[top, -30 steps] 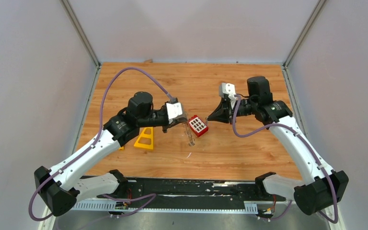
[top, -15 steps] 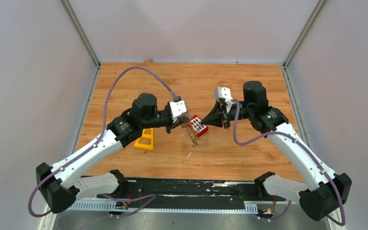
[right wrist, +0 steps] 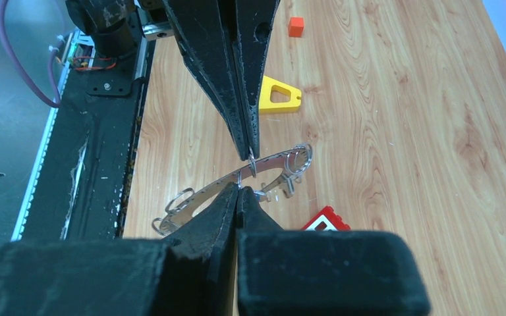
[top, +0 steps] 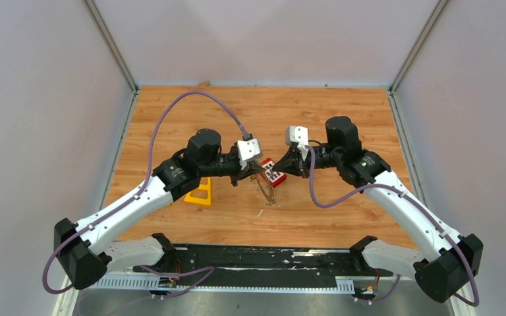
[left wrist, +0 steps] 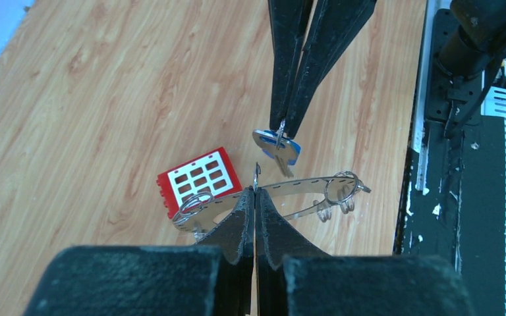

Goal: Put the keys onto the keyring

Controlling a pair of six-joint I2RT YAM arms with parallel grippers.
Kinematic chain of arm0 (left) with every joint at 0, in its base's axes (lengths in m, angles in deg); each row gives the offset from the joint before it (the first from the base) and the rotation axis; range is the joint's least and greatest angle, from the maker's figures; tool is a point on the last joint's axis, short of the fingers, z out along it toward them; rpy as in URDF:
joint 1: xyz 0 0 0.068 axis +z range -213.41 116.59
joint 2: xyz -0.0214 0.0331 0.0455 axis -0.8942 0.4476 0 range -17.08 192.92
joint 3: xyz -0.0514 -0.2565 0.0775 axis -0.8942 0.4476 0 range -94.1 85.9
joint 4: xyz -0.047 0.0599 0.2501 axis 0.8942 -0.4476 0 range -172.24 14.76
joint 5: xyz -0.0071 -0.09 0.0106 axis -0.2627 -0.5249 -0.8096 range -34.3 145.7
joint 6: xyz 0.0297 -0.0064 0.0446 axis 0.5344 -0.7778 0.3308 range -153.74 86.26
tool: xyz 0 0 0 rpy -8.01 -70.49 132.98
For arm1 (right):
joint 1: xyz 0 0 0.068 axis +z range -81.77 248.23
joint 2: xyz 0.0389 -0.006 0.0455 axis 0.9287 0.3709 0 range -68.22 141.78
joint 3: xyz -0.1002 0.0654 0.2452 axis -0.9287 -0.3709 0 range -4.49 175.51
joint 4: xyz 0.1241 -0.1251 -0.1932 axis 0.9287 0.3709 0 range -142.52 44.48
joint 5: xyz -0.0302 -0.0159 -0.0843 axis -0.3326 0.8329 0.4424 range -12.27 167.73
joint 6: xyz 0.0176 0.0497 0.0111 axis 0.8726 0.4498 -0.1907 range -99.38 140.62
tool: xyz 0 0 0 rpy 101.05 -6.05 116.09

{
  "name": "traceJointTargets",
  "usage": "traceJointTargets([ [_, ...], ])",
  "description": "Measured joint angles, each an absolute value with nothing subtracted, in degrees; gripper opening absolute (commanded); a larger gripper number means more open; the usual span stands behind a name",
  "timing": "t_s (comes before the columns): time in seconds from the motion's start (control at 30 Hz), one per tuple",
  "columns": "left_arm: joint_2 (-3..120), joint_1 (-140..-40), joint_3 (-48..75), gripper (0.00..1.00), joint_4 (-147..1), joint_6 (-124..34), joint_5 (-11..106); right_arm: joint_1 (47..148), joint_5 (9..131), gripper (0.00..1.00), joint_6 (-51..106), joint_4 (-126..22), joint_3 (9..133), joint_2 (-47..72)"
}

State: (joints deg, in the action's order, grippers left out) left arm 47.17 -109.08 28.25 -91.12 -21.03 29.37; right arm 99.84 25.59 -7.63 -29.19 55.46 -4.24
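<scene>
Keyring (top: 265, 189) hangs on edge over the middle of the table in the top view, pinched in the left gripper (top: 249, 174). The right gripper (top: 282, 170) comes in from the other side, its tips almost meeting the left's above the red block (top: 273, 172). The yellow frame (top: 199, 191) lies well apart to the left.

In the left wrist view the left gripper (left wrist: 255, 197) is fully closed on the keyring (left wrist: 303, 184), a thin silvery arc with small wire loops. Just beyond it the right gripper (left wrist: 283, 128) is closed on the blue key (left wrist: 273, 143), held by its head loop with the blade pointing toward the ring. Key and ring are near but apart.

In the right wrist view the right gripper (right wrist: 237, 191) is shut, and its own fingers hide the key. The left gripper (right wrist: 250, 153) grips the arc near its middle. I cannot find the black key anywhere.

Risks, as I judge them: the ring is thin and held at one spot, so a push from the key could swing it aside or twist it out of the grip. The key is held only by a sliver and could pivot or drop. The fingertips are close enough to collide.
</scene>
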Motion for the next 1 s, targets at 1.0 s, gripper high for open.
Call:
traceJointTargets([
  [1.0,42.7,-109.2,32.0,0.0,-88.7,-17.6,25.6,100.7,26.4,0.0,-13.0,-26.5,53.6,-6.3],
])
